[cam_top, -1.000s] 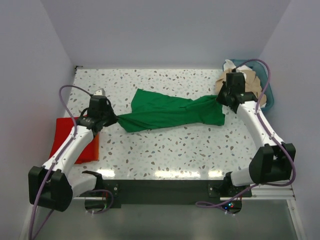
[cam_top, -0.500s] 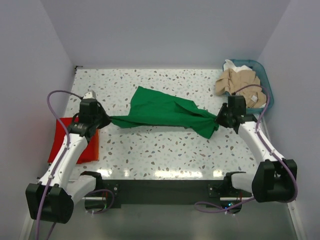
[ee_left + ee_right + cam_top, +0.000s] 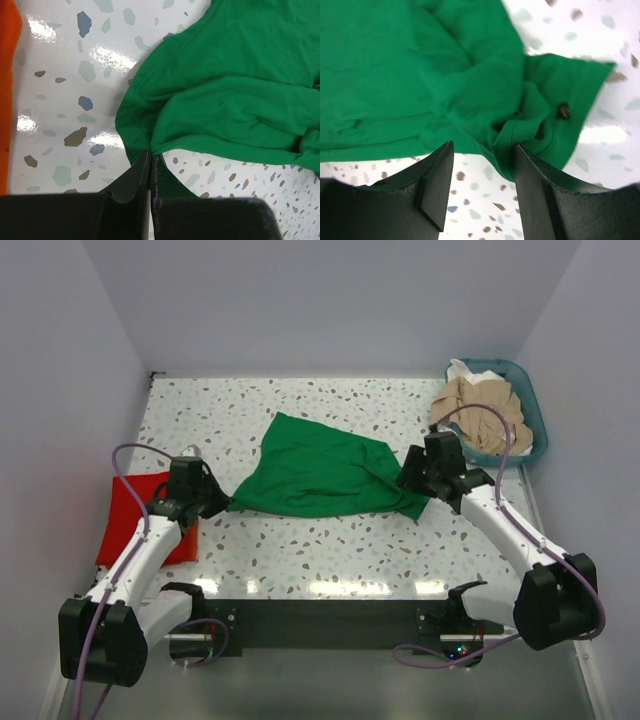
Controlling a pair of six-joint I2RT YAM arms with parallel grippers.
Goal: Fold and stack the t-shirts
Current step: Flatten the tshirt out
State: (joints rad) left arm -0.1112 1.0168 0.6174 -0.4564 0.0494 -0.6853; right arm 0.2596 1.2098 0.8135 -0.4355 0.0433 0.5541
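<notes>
A bright green t-shirt (image 3: 318, 478) lies rumpled across the middle of the speckled table (image 3: 340, 540). My left gripper (image 3: 222, 502) is shut on its left corner; the left wrist view shows the green cloth (image 3: 225, 85) pinched between the closed fingers (image 3: 135, 175). At the shirt's bunched right end, my right gripper (image 3: 412, 480) stands open. In the right wrist view the green fabric (image 3: 430, 75) lies just beyond the gripper's spread fingertips (image 3: 482, 150), nothing held. A red t-shirt (image 3: 130, 520) lies flat at the left edge. Beige and white t-shirts (image 3: 480, 410) sit piled in the basket.
The teal plastic basket (image 3: 535, 420) stands at the back right corner. Walls close in the table on the left, back and right. Purple cables loop above both arms.
The right gripper has opened and let go of the shirt's right end, after carrying it forward and leftward. The left gripper, still holding its corner, moved slightly nearer. The shirt has slackened.
</notes>
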